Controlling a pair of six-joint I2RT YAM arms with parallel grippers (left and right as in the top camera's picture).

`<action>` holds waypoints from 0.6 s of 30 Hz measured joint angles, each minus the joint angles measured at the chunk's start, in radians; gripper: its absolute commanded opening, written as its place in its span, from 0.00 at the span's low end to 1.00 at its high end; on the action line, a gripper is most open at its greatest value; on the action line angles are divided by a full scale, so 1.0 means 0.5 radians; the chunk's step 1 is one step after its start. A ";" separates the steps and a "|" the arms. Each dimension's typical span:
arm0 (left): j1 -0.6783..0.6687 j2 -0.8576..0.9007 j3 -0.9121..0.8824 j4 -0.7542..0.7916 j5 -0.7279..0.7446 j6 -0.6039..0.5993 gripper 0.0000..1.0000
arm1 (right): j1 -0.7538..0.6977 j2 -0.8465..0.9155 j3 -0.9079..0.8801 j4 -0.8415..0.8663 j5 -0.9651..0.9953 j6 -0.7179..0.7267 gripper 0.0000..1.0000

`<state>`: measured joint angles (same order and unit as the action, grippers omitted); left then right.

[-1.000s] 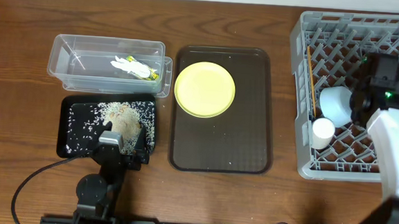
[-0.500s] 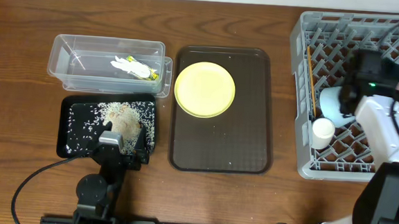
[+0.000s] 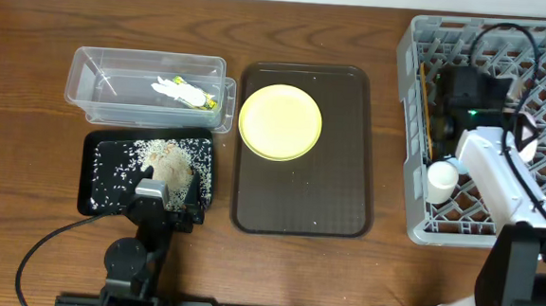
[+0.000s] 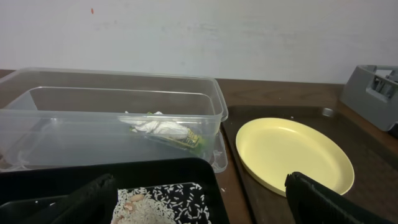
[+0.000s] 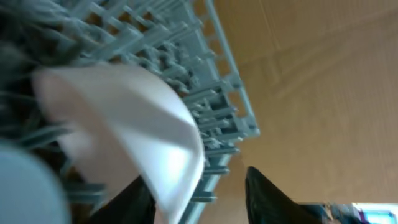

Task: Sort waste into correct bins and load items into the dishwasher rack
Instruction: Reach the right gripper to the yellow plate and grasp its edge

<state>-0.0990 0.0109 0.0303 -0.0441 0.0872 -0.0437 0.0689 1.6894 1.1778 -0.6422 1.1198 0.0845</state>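
pincer of the right arm (image 5: 194, 185) shows its two dark fingers standing apart, with the rim of the white bowl (image 5: 124, 118) beside the left one and open air across to the other. it seems to be gripping nothing. a pale blue patch in the near corner of the wrist view is probably the light blue bowl (image 5: 22, 186), though too little shows to be sure. around them runs the grey lattice of the dishwasher rack (image 3: 411, 218).

over the last second the arm has swung from the rack's middle toward its far left. the blue bowl once seen at its tip now lies hidden under the arm from overhead. that reads as a bowl set down and let go.

the small white cup (image 3: 441, 179) and the chopsticks (image 3: 425, 96) have not moved along the rack's left side.

further left, the yellow plate (image 3: 280, 122) stays on the brown serving tray (image 3: 347, 177), seemingly the last item to load.

the tissue (image 3: 174, 87) and wrapper (image 3: 206, 100) lie in the clear tub (image 3: 81, 103), and the rice scraps (image 3: 164, 156) in the black tray (image 3: 85, 175). there the left pincer (image 4: 200, 183) hangs wide open.
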 measured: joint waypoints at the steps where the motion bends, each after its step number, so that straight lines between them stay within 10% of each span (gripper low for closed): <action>1: 0.000 0.001 0.000 0.000 0.001 0.000 0.88 | 0.032 -0.031 0.000 -0.018 -0.059 -0.001 0.45; 10: 0.000 0.000 0.000 0.000 0.000 0.001 0.89 | 0.394 -0.541 0.044 -0.066 -1.498 0.101 0.49; 18: 0.000 0.000 0.000 0.000 0.001 0.001 0.88 | 0.787 -0.267 0.059 -0.012 -2.326 0.597 0.43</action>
<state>-0.0990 0.0109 0.0303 -0.0441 0.0875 -0.0433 0.4625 1.5558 1.2072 -0.6483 -0.0433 0.3832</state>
